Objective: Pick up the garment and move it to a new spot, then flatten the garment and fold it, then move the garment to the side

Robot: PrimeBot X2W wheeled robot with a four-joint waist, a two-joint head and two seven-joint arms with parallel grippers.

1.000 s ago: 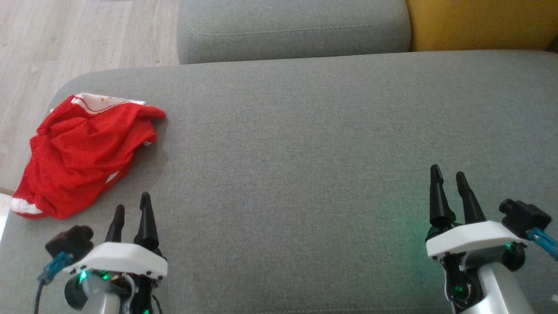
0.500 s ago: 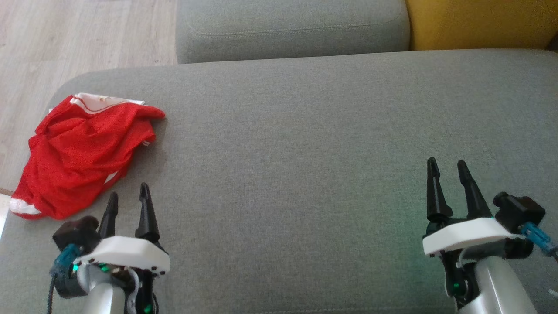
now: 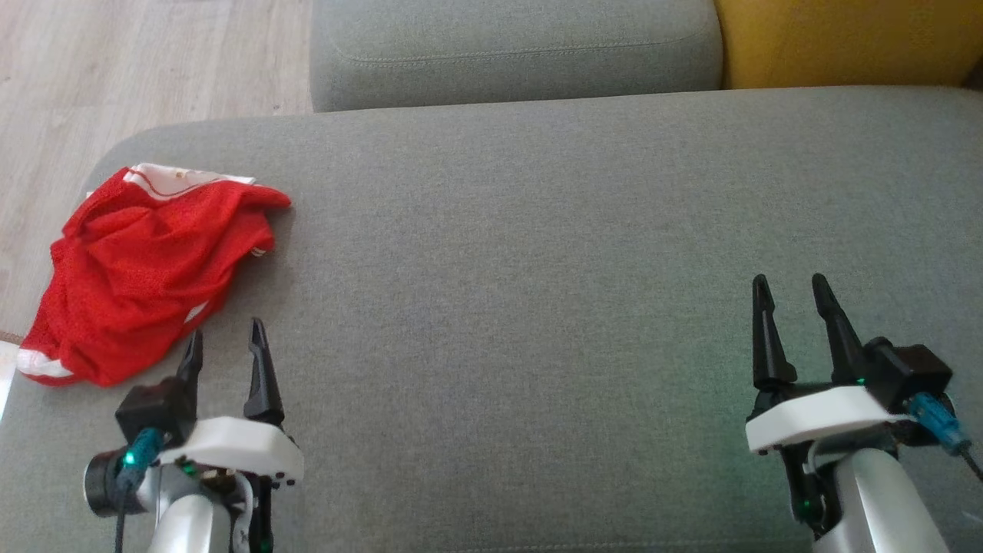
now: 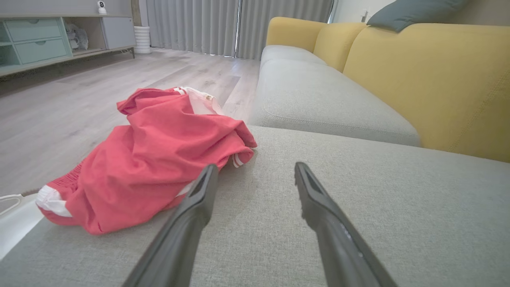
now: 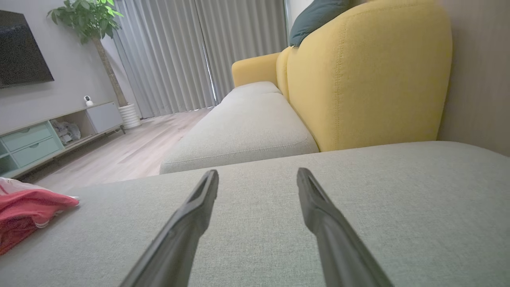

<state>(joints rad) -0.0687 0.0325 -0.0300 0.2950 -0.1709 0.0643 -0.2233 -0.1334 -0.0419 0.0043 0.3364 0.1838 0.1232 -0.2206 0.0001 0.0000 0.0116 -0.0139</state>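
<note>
Left gripper (image 3: 226,330): lowest left in the head view, over the grey seat cushion (image 3: 537,269). Its two dark fingers stand spread with a clear gap and nothing between them. Its left fingertip is just beside the garment's near edge; whether it touches cannot be told.
Right gripper (image 3: 790,280): lowest right in the head view, over bare cushion. Its fingers are likewise spread apart and empty, well apart from the garment.
Garment (image 3: 146,269): red fabric with white trim and thin white stripes. It lies crumpled in a loose heap at the left end of the seat cushion, near the rounded corner, ahead and to the left of the left gripper.
Seat cushion: wide, grey woven fabric, bare between the two grippers.
Second cushion (image 3: 514,54): grey, with a stitched seam around its top, just beyond the seat cushion's far edge.
Backrest (image 3: 845,38): yellow, at the far right; a dark teal pillow (image 5: 314,20) rests on top.
Floor (image 3: 115,69): pale wood planks, past the garment on the left.
Far wall: a low cabinet (image 4: 40,44) with pale green drawers, grey curtains (image 4: 239,24), a potted plant (image 5: 95,24).
</note>
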